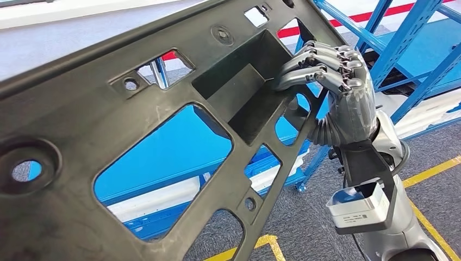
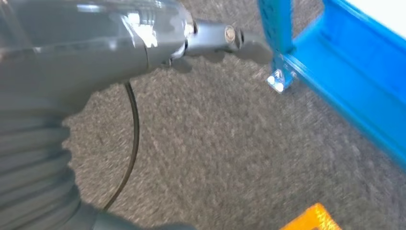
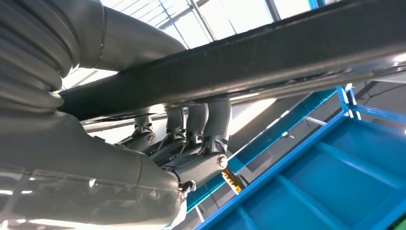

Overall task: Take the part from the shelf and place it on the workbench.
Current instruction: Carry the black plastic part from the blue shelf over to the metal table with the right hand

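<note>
Large black moulded plastic panel part point(image 1: 136, 157) with cut-out openings and a recessed box pocket, held up tilted close to the head camera. Right hand point(image 1: 340, 89) grips its edge beside the pocket, fingers point(image 1: 318, 62) curled over the rim; in the right wrist view the fingers point(image 3: 201, 124) wrap the panel's dark edge point(image 3: 268, 57). Left hand point(image 2: 110, 43): grasp state cannot be told, grey carpet point(image 2: 230, 153) below it. Beyond the right hand, blue steel shelf rack point(image 1: 402, 49)
</note>
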### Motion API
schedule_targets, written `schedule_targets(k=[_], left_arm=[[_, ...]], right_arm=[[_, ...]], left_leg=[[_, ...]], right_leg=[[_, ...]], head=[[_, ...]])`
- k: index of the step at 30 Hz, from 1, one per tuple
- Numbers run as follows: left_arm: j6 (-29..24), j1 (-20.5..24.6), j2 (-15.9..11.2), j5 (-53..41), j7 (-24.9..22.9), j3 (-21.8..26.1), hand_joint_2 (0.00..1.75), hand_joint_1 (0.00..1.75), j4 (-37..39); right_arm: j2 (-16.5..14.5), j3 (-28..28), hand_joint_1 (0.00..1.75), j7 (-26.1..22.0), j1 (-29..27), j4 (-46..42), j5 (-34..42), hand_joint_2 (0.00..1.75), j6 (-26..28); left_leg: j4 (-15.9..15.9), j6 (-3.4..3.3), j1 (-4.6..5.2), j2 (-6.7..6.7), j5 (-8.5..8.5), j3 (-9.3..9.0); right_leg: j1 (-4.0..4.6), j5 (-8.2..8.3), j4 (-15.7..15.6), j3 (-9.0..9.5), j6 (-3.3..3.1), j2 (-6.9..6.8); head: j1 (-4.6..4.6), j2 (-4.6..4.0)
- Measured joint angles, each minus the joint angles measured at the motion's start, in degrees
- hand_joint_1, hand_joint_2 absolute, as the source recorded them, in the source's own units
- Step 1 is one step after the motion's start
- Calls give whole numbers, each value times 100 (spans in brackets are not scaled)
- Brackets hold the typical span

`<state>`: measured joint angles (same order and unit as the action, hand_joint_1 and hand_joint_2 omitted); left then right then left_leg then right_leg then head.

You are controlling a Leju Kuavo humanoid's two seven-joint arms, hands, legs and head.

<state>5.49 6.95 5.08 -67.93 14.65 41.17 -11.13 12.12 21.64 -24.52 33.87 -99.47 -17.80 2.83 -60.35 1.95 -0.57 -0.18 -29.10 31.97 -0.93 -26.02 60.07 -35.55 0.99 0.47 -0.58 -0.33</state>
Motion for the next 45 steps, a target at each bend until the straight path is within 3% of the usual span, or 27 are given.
schedule_targets(k=[2, 3, 5, 7, 8, 9, 10, 12, 13, 15, 18, 20, 22, 23, 24, 25, 28, 30, 32, 34, 37, 38, 39, 40, 43, 45], left_arm=[[5, 3, 4, 1, 0, 1, 175, 0, 1], [11, 9, 9, 2, 14, 2, 175, 0, 1], [26, 23, 25, 4, 47, 3, 175, 0, 1], [37, 27, 45, 4, 63, 3, 175, 0, 2], [40, 27, 59, 3, 65, 3, 175, 0, 2], [42, 27, 71, 2, 65, 3, 175, 0, 2], [44, 28, 85, -1, 65, 2, 175, 0, 2], [46, 28, 118, -5, 65, 1, 175, 0, 2], [48, 29, 134, -7, 65, 1, 175, 0, 2], [48, 28, 156, -7, 59, 1, 175, 0, 2], [55, 12, 173, -6, 21, -2, 175, 0, 5], [66, -3, 183, -7, -21, -7, 175, 0, 8], [71, -24, 185, -7, -53, -8, 175, 0, 9], [75, -36, 185, -7, -62, -8, 175, 0, 9], [79, -46, 185, -7, -64, -8, 175, 0, 9], [83, -52, 185, -7, -64, -8, 175, 0, 9], [90, -48, 189, -7, -53, -8, 175, 0, 10], [97, -45, 193, -7, -45, -8, 175, 0, 11], [102, -45, 196, -7, -39, -8, 175, 0, 11], [102, -36, 197, -7, -28, -8, 175, 0, 10], [102, -25, 196, -7, -20, -6, 175, 0, 9], [102, -25, 196, -7, -20, -5, 175, 0, 9], [102, -25, 196, -7, -19, -5, 175, 0, 9], [102, -25, 196, -7, -19, -5, 175, 0, 9], [102, -23, 202, -7, -20, -7, 175, 0, 9], [102, -20, 210, -11, -22, -8, 175, 0, 9]], right_arm=[[-1, 3, 175, 40, 42, 1, -29, 175, -52], [-2, 4, 175, 55, 65, 1, -38, 175, -67], [-3, 13, 175, 76, 104, 5, -45, 175, -84], [-3, 32, 175, 95, 124, 19, -44, 175, -120], [-3, 45, 175, 102, 127, 30, -44, 175, -138], [-3, 62, 175, 107, 133, 43, -43, 175, -153], [-3, 80, 175, 110, 143, 56, -43, 175, -162], [-4, 106, 175, 114, 179, 75, -43, 175, -164], [-7, 117, 175, 115, 200, 81, -41, 175, -165], [-12, 143, 175, 122, 230, 96, -38, 175, -166], [-25, 177, 175, 147, 248, 123, -36, 175, -170], [-40, 191, 175, 159, 265, 134, -36, 175, -177], [-46, 204, 175, 165, 271, 153, -36, 175, -186], [-49, 214, 175, 167, 268, 166, -36, 175, -191], [-50, 226, 175, 167, 266, 179, -36, 175, -196], [-51, 234, 175, 168, 264, 191, -36, 175, -201], [-51, 244, 175, 168, 268, 206, -36, 175, -213], [-51, 248, 175, 168, 271, 209, -37, 175, -217], [-51, 252, 175, 169, 270, 211, -37, 175, -220], [-51, 253, 175, 170, 268, 214, -37, 175, -220], [-50, 255, 175, 170, 254, 214, -36, 175, -220], [-50, 257, 175, 170, 241, 215, -36, 175, -220], [-50, 260, 175, 171, 227, 215, -36, 175, -220], [-51, 263, 175, 171, 218, 216, -36, 175, -220], [-51, 267, 175, 172, 231, 215, -36, 175, -220], [-51, 267, 175, 172, 250, 213, -36, 175, -219]], left_leg=[[19, -72, -3, 7, 42, 39], [30, -119, -9, 15, 72, 59], [44, -201, -23, 39, 133, 123], [38, -234, -18, 55, 185, 205], [35, -236, -14, 61, 211, 244], [31, -234, -11, 65, 234, 277], [29, -229, -7, 67, 254, 303], [24, -207, 1, 67, 286, 332], [22, -183, 2, 67, 306, 345], [24, -119, 0, 66, 353, 367], [-23, -26, -7, 54, 321, 410], [-436, 6, -12, 41, -24, 573], [-1155, 32, -21, 33, -447, 807], [-1406, 46, -31, 32, -544, 859], [-1463, 61, -48, 33, -532, 820], [-1299, 77, -70, 34, -425, 678], [-232, 138, -124, 14, -61, 27], [10, 128, -117, -21, -41, -69], [0, 44, -107, -32, -1, -2], [4, -73, -102, -16, 64, 67], [6, -204, -70, 15, 174, 219], [4, -221, -52, 23, 211, 271], [2, -228, -35, 29, 248, 320], [1, -230, -20, 32, 281, 360], [0, -210, 7, 35, 363, 430], [5, -158, 6, 40, 423, 455]], right_leg=[[-12, 11, -2, -15, 63, -2], [-17, -65, 63, -48, 85, -4], [-24, -433, 531, -238, 110, -7], [-22, -821, 1254, -502, 125, -7], [-22, -890, 1475, -559, 128, -7], [-21, -843, 1483, -509, 127, -7], [-19, -709, 1275, -350, 119, -7], [5, -418, 514, 134, 77, -8], [28, -345, 187, 330, 51, -8], [75, -338, -114, 493, 10, -7], [37, -253, -174, 440, -49, -26], [-9, -171, -212, 373, -109, -46], [-8, -110, -212, 292, -140, -47], [-10, -79, -210, 253, -140, -47], [-15, -50, -206, 214, -130, -47], [-25, -25, -199, 179, -115, -47], [-41, 20, -137, 84, -41, -44], [-22, 62, -101, 31, 26, -40], [-26, 100, -97, 6, 86, -37], [-37, -64, 54, -75, 121, -39], [-29, -709, 1014, -437, 127, -41], [-28, -846, 1328, -528, 125, -40], [-25, -878, 1472, -530, 117, -40], [-20, -806, 1390, -418, 102, -40], [41, -439, 281, 333, 3, -44], [99, -383, -144, 581, -34, -47]], head=[[-5, 0], [-16, 0], [-52, 0], [-91, 0], [-102, 0], [-112, 0], [-123, 0], [-149, 0], [-155, 0], [-159, 0], [-139, 0], [-85, 0], [-40, 0], [-32, 0], [-27, 0], [-24, 0], [-6, 0], [2, 0], [-7, 0], [-24, 0], [-102, 0], [-122, 0], [-137, 0], [-148, 0], [-183, 0], [-185, 0]])
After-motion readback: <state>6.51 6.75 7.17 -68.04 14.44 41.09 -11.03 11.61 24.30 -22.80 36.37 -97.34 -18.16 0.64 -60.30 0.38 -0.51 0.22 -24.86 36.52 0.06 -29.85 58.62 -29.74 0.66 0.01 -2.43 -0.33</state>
